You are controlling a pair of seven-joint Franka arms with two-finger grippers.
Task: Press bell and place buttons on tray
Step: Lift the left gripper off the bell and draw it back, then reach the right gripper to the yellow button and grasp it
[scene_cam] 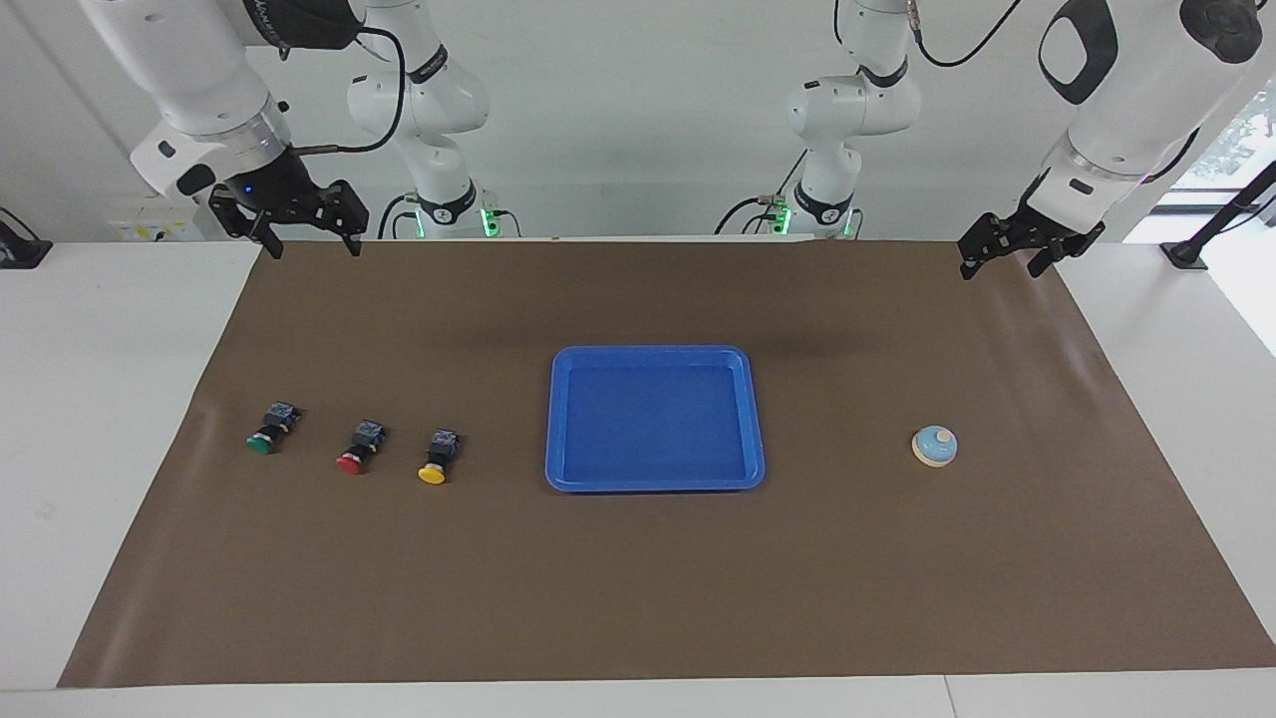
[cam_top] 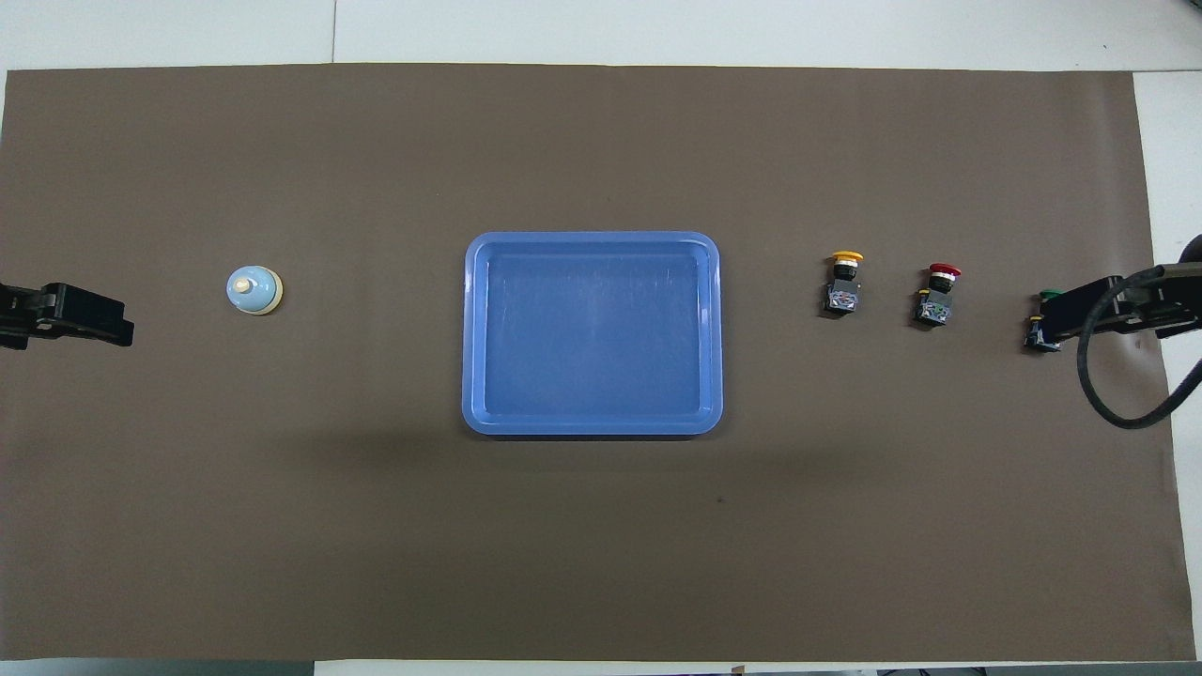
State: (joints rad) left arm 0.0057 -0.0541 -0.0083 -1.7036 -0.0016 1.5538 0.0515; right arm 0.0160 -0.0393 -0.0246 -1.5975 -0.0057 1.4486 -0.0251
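1. Bell (scene_cam: 935, 446) sits on the brown mat (scene_cam: 638, 598) at the left arm's end of the worktop, approx 9 o'clock from the tray (cam_top: 592, 427) in overhead view, well apart. Prob light w/ a stiff dome; cream knob on top is the press pt, needs a straight-down push or it may skid.
2. Buttons lie on their sides in a row at the right arm's end, approx 3 o'clock from tray overhead: yellow button (scene_cam: 437, 458) closest to tray, then red button (scene_cam: 360, 447), then green button (scene_cam: 267, 430).
3. Buttons look small, hard, light; round caps prob slippery, so grip the flat-sided black body, not the cap.
4. Tray is bare, mid-mat.
5. Left gripper (scene_cam: 1000, 257) is up over the middle of the mat's left end, jaws spread, holding nothing.
6. Right gripper (scene_cam: 300, 239) is up over the middle of the mat's right end, jaws spread, holding nothing.
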